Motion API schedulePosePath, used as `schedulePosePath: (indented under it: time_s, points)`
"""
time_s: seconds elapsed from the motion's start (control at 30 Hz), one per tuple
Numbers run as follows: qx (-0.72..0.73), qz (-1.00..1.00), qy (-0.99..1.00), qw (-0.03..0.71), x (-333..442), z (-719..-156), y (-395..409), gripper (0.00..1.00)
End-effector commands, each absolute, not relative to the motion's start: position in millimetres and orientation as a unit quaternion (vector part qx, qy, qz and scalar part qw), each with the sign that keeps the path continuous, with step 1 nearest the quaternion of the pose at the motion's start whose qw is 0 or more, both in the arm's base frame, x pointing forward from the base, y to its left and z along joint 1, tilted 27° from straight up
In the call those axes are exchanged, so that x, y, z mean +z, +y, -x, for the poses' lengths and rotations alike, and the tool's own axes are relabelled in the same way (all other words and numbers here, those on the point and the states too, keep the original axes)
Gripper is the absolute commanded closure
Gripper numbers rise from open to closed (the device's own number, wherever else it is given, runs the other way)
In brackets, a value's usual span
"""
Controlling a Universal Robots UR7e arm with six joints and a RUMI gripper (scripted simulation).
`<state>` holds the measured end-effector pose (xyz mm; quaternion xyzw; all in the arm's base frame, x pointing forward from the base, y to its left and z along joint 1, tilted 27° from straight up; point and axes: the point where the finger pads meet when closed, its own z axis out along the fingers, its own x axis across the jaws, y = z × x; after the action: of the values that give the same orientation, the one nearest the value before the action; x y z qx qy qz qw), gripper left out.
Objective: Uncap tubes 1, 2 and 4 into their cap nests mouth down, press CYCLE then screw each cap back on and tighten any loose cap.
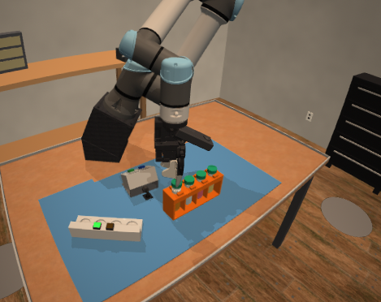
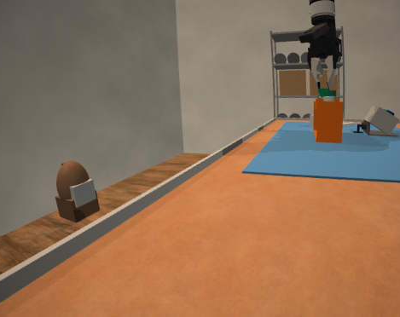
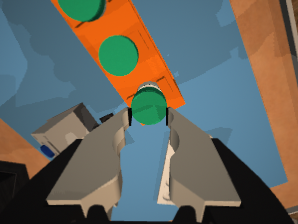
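Cap (image 3: 149,106), green, above a blue mat (image 1: 110,264) (image 2: 329,166) (image 3: 240,100) on an orange-brown table (image 1: 248,134) (image 2: 180,247) (image 3: 250,45). The room has gray walls, a wood floor (image 1: 257,268) and black drawers (image 1: 362,126). The gripper (image 1: 177,180) (image 2: 323,86) (image 3: 149,109) points down, closed on the cap, one fingertip on each side. The cap sits over the end tube (image 3: 148,86) of the orange rack (image 1: 170,204) (image 2: 327,123) (image 3: 162,82), at the end nearest the white tray (image 1: 123,233) (image 3: 165,187), whose green lamp (image 1: 97,226) is lit.
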<state>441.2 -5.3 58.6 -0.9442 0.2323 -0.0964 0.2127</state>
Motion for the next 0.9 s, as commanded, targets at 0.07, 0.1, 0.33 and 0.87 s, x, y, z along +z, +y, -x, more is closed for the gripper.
schedulePosePath:
  time_s: [0.07,0.1,0.33,0.87]
  points:
    - [-0.097,0.944,0.232,0.212,57.0,-442.1,-4.7,1.00]
    - [-0.097,0.944,0.232,0.212,57.0,-442.1,-4.7,1.00]
    - [-0.097,0.944,0.232,0.213,55.0,-442.7,-3.9,1.00]
    - [-0.097,0.944,0.232,0.213,50.2,-444.2,-2.0,1.00]
